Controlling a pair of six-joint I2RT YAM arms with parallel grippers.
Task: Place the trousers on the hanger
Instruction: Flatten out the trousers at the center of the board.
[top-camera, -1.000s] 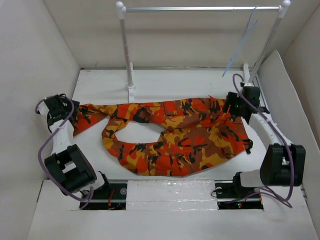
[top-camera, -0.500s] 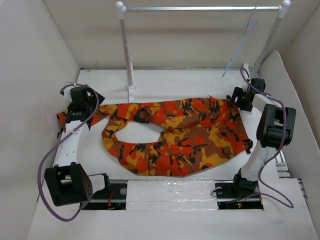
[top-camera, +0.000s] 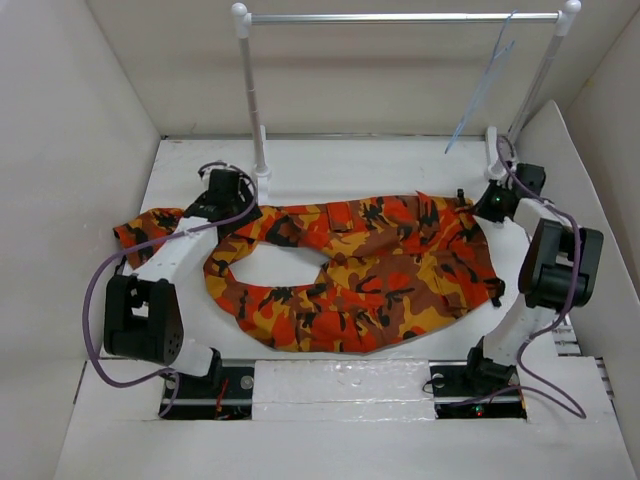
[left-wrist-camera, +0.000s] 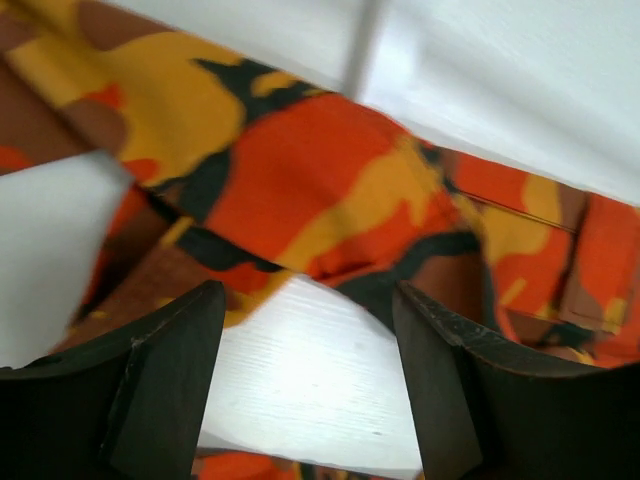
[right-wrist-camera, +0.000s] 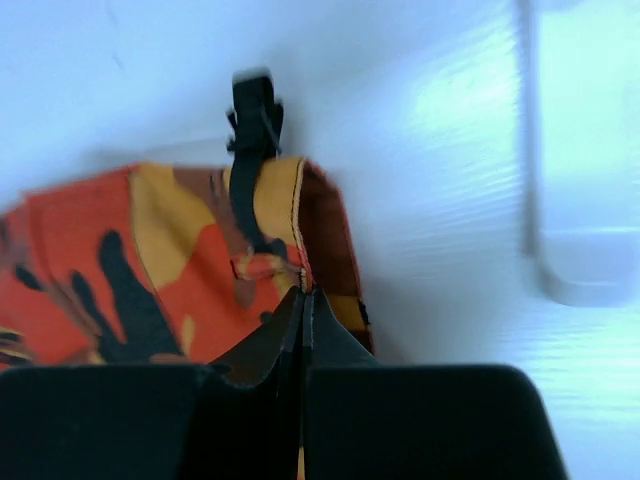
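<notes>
White tabletop (top-camera: 330, 160) carries the camouflage trousers (top-camera: 370, 275) flat, the pale blue hanger (top-camera: 487, 85) hanging apart on the crossbar (top-camera: 400, 17), and the right gripper (right-wrist-camera: 303, 295) has just pinched shut on their waistband corner while the left gripper (left-wrist-camera: 308, 300), jaws parted, has swung inward over a leg, so lifting looks next.

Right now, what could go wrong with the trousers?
The right gripper is shut at the very edge of the trousers; the cloth may slip out when lifted. The left gripper is open above one leg, so a lift would be one-sided. The hanger hangs near the right arm and could be knocked.
</notes>
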